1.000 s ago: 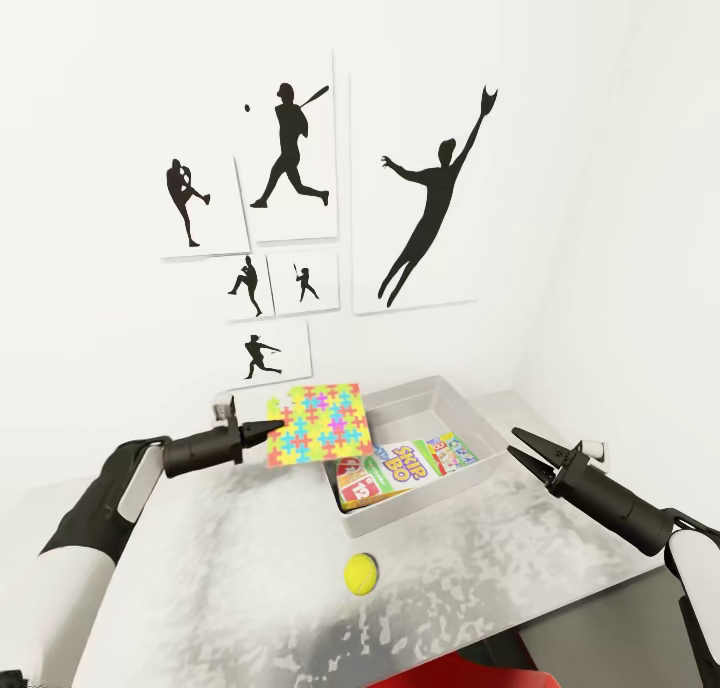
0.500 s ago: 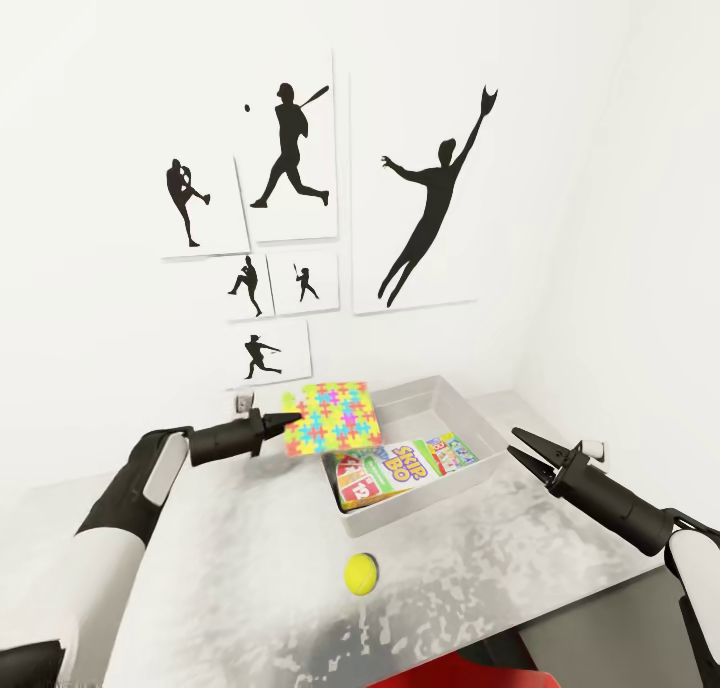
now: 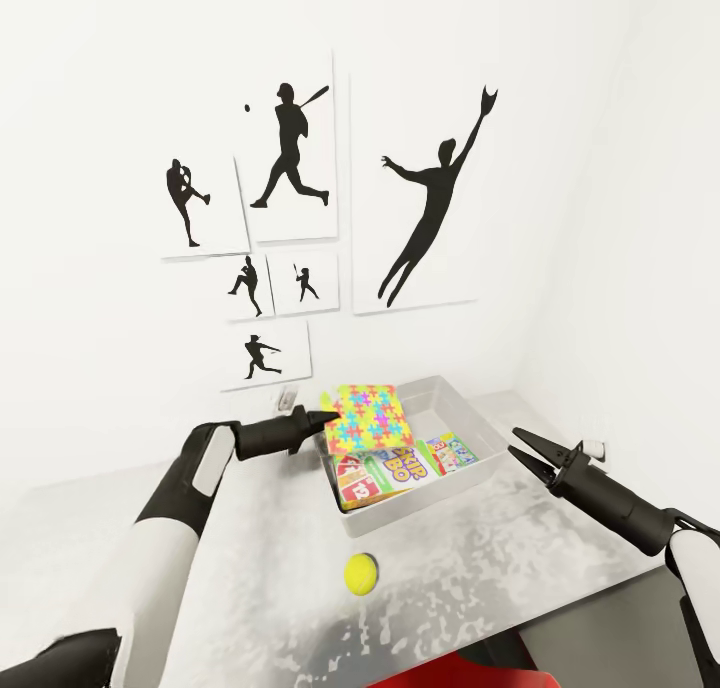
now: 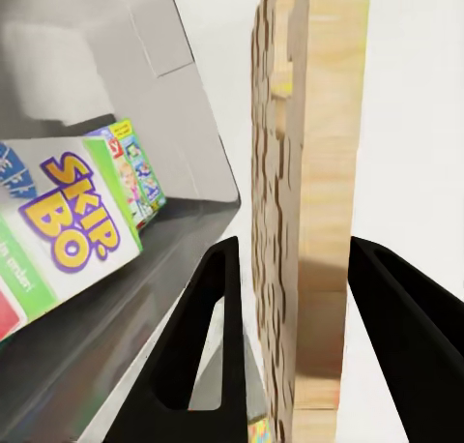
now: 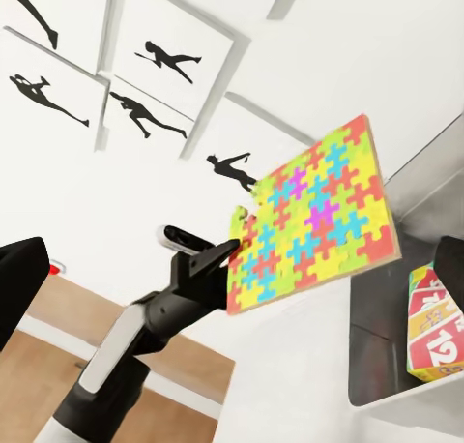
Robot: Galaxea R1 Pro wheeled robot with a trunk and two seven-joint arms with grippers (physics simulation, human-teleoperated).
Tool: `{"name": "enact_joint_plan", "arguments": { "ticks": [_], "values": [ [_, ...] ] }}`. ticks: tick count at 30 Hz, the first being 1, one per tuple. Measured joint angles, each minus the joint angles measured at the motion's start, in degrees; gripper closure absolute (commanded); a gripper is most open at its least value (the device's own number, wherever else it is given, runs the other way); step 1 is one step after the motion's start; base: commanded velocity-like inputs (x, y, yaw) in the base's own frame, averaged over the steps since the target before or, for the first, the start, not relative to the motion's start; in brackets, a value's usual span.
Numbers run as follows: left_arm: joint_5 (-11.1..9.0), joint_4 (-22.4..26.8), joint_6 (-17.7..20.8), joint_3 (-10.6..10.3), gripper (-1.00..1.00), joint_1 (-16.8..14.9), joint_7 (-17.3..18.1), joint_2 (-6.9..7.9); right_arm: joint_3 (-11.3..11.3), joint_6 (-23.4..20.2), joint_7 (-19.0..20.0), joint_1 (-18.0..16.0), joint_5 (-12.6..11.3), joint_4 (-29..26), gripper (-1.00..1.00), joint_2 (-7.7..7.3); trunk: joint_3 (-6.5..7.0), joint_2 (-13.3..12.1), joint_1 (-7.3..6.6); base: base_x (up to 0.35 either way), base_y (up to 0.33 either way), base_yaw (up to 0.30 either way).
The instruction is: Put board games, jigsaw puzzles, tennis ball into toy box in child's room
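Readable print stands on one item only: the green board game (image 3: 398,463) lying in my toy box (image 3: 470,418), toward its near-left corner, reads "SKIP BO" in purple and yellow letters. Its red end panel shows the number "12". The small blue box (image 3: 452,452) beside it carries print too small to read.

Pale mottled table (image 3: 480,578); grey toy box (image 3: 470,413) resting on it, tennis ball (image 3: 360,573) nearer

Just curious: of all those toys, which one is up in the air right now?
The jigsaw puzzle, a square of coloured interlocking pieces, gripped by the left gripper over the toy box. The Skip-Bo box lies inside it; the tennis ball sits on the table.
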State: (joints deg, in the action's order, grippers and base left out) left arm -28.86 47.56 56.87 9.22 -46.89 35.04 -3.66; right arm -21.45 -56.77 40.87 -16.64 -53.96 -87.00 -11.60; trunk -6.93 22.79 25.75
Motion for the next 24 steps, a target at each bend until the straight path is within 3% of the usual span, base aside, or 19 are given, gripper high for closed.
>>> {"name": "enact_joint_plan", "arguments": {
  "ticks": [9,14,19,24],
  "values": [
    [0.1,-6.9,-5.3,0.0,1.0,-3.1,-6.3,-4.2,-0.1,-0.1,0.2,0.0,-0.2,0.0,-1.0,-1.12,0.0,0.0,0.0,0.0,0.0,0.0],
    [-1.1,-10.1,-8.8,0.0,1.0,-4.2,-11.9,-5.09,-0.5,-0.3,0.2,0.0,-0.2,0.0,-1.0,-1.29,0.0,0.0,0.0,0.0,0.0,0.0],
    [-2.7,-11.6,-10.7,-0.1,1.0,-4.3,-17.2,-5.81,-2.6,-0.5,0.2,0.0,-0.2,0.0,-1.0,-1.3,0.0,0.0,0.0,0.0,0.0,0.0],
    [-3.2,-13.3,-12.8,-0.2,1.0,-4.4,-19.1,-5.92,-4.6,-0.7,0.2,0.0,-0.2,0.0,-1.0,-1.25,0.0,0.0,0.0,0.0,0.0,0.0]
  ]
}}
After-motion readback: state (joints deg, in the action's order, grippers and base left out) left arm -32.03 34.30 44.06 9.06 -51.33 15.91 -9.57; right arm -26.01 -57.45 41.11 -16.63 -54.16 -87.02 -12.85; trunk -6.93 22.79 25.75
